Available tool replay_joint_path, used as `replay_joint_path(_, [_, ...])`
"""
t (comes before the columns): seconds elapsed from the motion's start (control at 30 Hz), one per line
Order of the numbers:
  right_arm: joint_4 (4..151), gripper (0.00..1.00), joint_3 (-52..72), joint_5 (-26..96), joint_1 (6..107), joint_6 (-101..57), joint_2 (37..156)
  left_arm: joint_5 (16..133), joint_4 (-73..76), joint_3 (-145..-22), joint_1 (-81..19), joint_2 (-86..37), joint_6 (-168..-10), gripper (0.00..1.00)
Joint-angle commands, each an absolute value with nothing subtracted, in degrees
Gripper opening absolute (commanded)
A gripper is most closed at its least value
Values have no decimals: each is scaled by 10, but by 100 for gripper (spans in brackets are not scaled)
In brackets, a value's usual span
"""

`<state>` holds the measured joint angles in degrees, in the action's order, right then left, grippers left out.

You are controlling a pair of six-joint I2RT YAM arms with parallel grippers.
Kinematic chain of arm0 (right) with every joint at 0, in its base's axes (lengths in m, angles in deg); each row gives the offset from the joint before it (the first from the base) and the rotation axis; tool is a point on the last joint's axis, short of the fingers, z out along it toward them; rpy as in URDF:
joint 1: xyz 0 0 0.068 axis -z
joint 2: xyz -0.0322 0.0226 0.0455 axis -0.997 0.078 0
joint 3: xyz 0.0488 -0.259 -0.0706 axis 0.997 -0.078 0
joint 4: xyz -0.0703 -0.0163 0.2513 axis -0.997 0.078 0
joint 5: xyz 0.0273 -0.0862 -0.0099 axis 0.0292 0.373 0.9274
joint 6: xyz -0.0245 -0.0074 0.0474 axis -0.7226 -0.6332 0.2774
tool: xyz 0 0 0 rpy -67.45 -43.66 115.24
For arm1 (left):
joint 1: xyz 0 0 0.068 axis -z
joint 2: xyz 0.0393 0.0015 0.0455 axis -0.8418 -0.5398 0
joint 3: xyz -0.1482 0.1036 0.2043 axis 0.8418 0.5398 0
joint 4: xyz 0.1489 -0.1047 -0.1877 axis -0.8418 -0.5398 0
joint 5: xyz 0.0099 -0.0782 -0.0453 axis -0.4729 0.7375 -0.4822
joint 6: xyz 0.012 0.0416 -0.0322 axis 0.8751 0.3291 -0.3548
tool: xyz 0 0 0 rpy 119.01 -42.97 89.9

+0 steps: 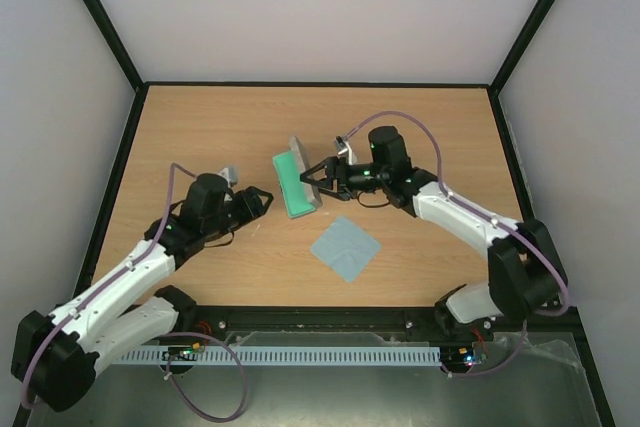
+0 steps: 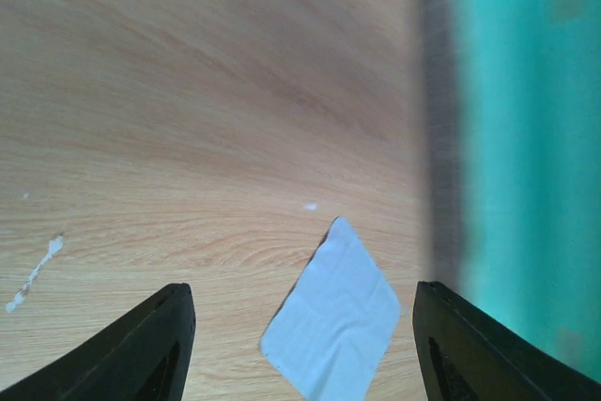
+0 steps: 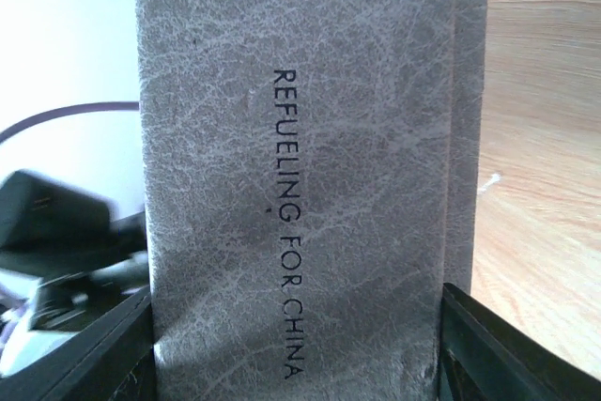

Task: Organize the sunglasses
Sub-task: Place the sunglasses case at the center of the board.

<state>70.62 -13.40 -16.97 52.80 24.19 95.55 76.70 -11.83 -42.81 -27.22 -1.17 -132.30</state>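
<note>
No sunglasses show in any view. The grey case (image 1: 293,185) lies open mid-table with its green lining up and its lid raised along the right side. My right gripper (image 1: 316,180) is at the case's right side. In the right wrist view its jaws stand wide apart (image 3: 296,354), and the grey outer face of the case (image 3: 300,138), printed "REFUELING FOR CHINA", fills the gap. My left gripper (image 1: 262,199) is open and empty just left of the case. The left wrist view (image 2: 300,354) shows the green lining (image 2: 526,138) at the right.
A light blue-grey square cloth (image 1: 345,248) lies flat in front of the case, and it also shows between the left fingers (image 2: 333,321). Small white marks (image 2: 33,274) are on the wooden table. A black frame (image 1: 118,177) borders the table.
</note>
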Motion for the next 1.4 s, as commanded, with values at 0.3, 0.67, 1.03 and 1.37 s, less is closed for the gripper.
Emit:
replay_joint_path(0.3, [631, 63, -49, -203, 563, 165, 1211, 745, -200, -451, -300, 47, -1296, 68])
replay_joint_path(0.67, [650, 86, 12, -233, 587, 134, 1314, 738, -220, -472, -309, 42, -1279, 68])
replay_joint_path(1.03, [801, 99, 21, -143, 593, 25, 1280, 762, -193, -450, -324, 28, -1273, 69])
replay_joint_path(1.37, [935, 100, -60, 89, 591, -21, 1093, 770, -193, -447, -332, 28, -1266, 70])
